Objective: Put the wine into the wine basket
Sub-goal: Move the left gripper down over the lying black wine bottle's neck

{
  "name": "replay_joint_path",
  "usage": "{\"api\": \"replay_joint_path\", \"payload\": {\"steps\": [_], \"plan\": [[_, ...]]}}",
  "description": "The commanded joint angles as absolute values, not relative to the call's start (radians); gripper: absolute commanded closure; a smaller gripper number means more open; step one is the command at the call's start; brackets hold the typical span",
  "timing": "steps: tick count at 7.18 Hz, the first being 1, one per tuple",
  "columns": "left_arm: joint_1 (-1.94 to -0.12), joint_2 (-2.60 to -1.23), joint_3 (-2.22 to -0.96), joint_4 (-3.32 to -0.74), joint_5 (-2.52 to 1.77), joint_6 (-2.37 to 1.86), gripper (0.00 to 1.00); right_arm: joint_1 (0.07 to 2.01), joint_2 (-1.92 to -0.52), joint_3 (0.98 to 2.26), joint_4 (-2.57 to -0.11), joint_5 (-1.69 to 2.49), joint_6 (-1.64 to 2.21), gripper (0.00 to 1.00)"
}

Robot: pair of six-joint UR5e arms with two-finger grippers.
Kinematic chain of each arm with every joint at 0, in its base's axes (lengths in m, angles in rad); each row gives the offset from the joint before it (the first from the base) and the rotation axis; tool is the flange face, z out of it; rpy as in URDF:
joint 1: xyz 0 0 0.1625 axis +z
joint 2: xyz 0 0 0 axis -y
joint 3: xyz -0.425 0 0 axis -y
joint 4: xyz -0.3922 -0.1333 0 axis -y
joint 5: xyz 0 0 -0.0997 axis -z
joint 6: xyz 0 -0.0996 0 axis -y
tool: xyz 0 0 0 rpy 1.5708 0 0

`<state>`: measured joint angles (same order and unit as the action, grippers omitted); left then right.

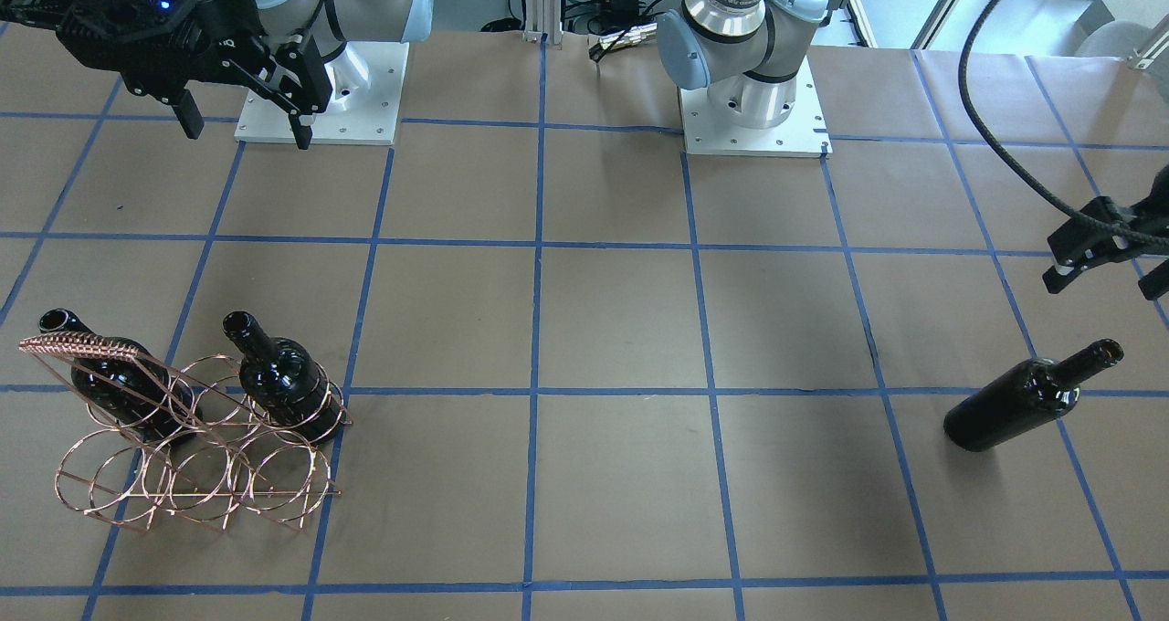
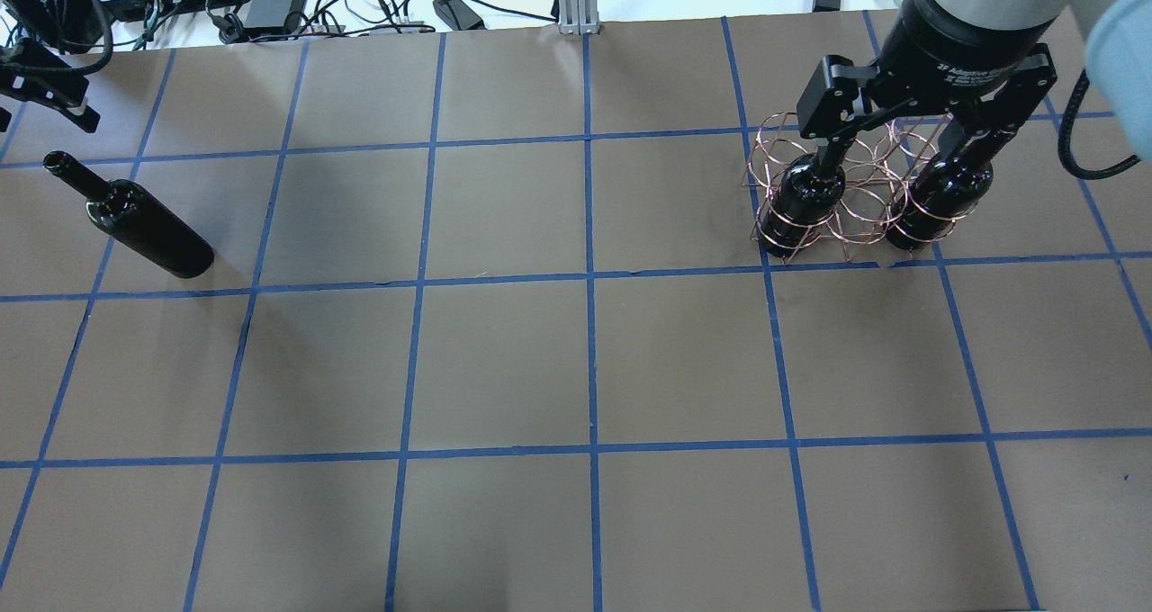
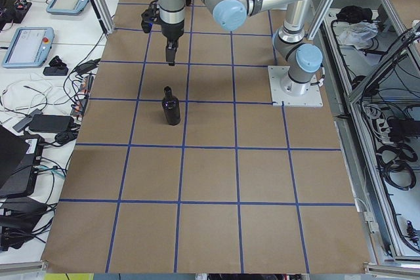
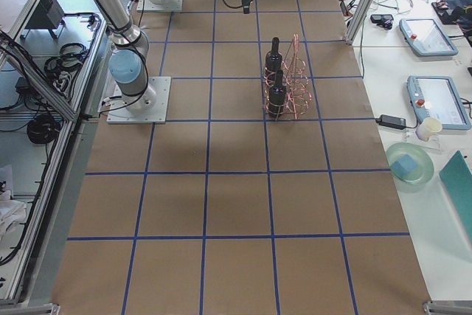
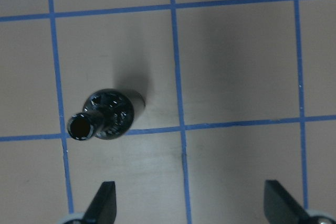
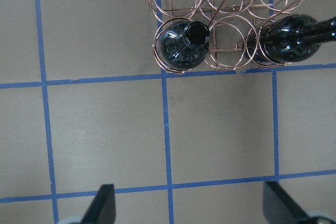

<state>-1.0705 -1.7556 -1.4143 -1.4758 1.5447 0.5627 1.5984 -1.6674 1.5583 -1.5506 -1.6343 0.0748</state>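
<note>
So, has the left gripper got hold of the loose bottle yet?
No, the wine bottle stands free on the table, clear of the open left gripper, whose fingers hold nothing.

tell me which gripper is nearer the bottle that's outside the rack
Left. The left gripper hangs open above the lone bottle. The right gripper is at the table's other end, by the rack.

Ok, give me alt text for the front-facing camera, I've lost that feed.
Two black bottles sit in the copper wine basket at lower left; a third bottle stands alone at right, near the open left gripper. The open right gripper hangs at top left.
</note>
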Motion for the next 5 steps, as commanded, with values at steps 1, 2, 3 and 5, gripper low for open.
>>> {"api": "replay_joint_path", "payload": {"steps": [1, 2, 3, 5], "plan": [[-1.034, -1.827, -1.419, -1.451, 1.546, 0.6, 0.0, 1.598, -1.67, 1.559, -1.549, -1.635, 0.074, 0.0], [-1.032, -1.841, -1.419, -1.45, 1.549, 0.609, 0.0, 1.598, -1.669, 1.559, -1.549, -1.635, 0.074, 0.0], [-1.032, -1.868, -1.419, -1.415, 1.549, 0.629, 0.0, 1.598, -1.669, 1.559, -1.549, -1.635, 0.075, 0.0], [-1.032, -1.897, -1.417, -1.364, 1.552, 0.626, 0.01, 1.598, -1.669, 1.559, -1.551, -1.635, 0.074, 0.0]]}}
